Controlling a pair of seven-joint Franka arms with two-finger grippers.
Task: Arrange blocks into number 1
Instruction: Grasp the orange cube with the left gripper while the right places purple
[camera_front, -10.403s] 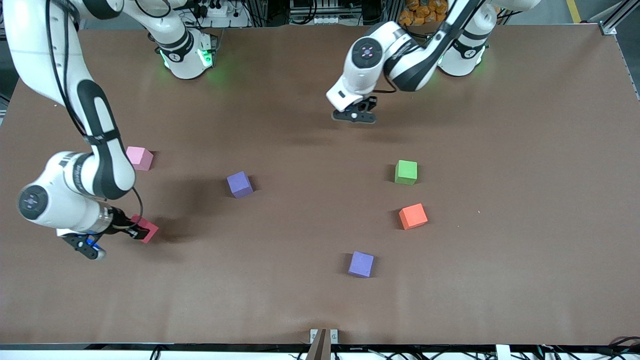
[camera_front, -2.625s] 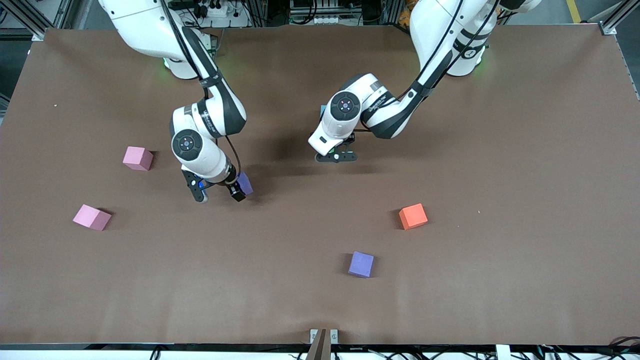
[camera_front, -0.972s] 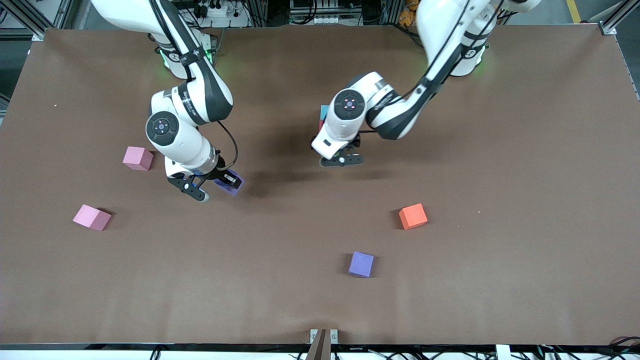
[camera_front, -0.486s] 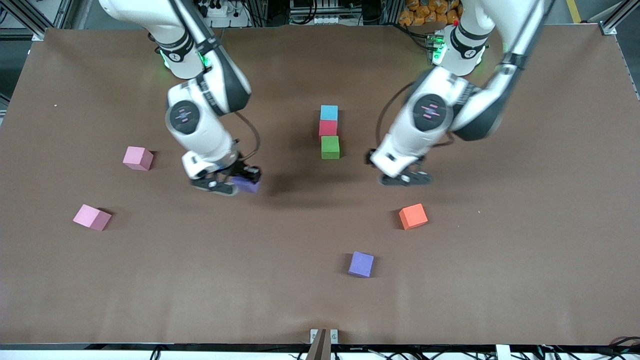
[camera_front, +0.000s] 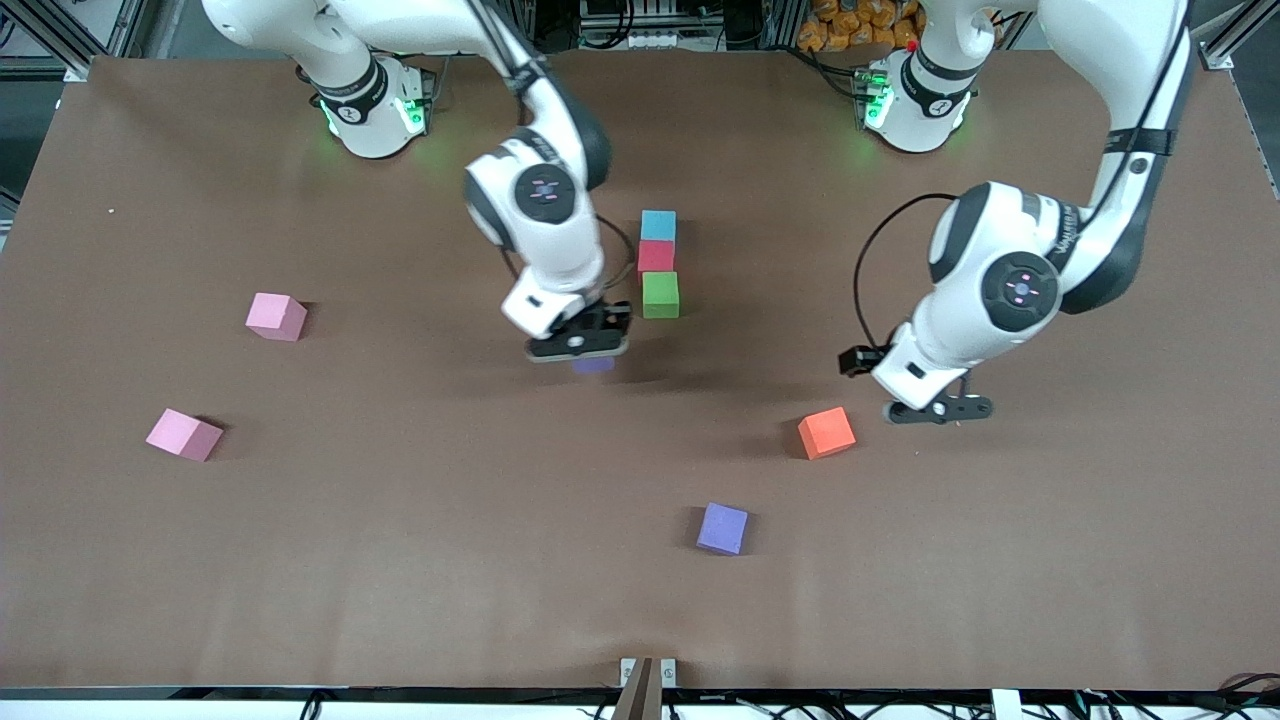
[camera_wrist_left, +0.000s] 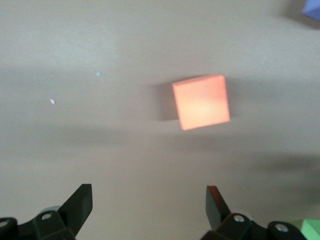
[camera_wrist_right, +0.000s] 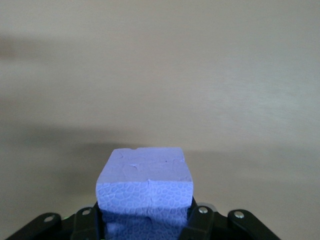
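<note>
Three blocks (light blue (camera_front: 658, 225), red (camera_front: 656, 257), green (camera_front: 660, 295)) lined up; right gripper (camera_front: 579, 346) clamps purple block (camera_wrist_right: 145, 182) at green's 7 o'clock; left gripper (camera_front: 937, 410), spread, at orange block's (camera_front: 826, 433) 3 o'clock; second purple (camera_front: 722, 528), two pinks (camera_front: 276, 316) (camera_front: 184, 434) remain.

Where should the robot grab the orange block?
Probably from straight above, with one finger on each of two opposite flat sides. The orange block sits flat but turned a little, with bare table all round, so the open left gripper, close beside it, should twist to match.
</note>
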